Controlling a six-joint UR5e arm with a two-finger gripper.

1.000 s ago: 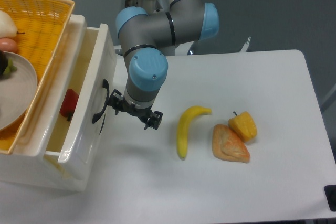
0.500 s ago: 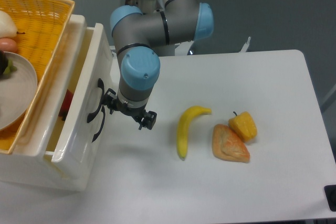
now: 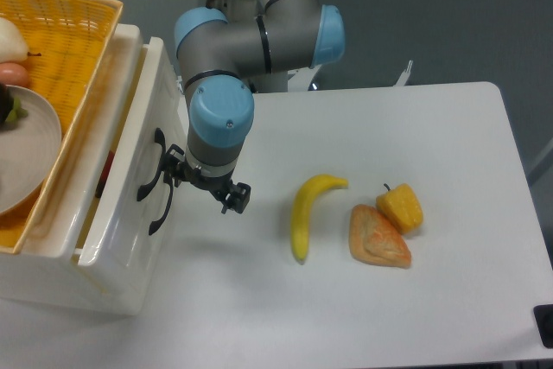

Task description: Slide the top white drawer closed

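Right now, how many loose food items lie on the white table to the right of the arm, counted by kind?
Yellow curved banana: 1
Small yellow-orange bell pepper: 1
Orange-brown piece of bread: 1
Total: 3

- You will find no readable text, label, brand, number or sign anywhere in this view.
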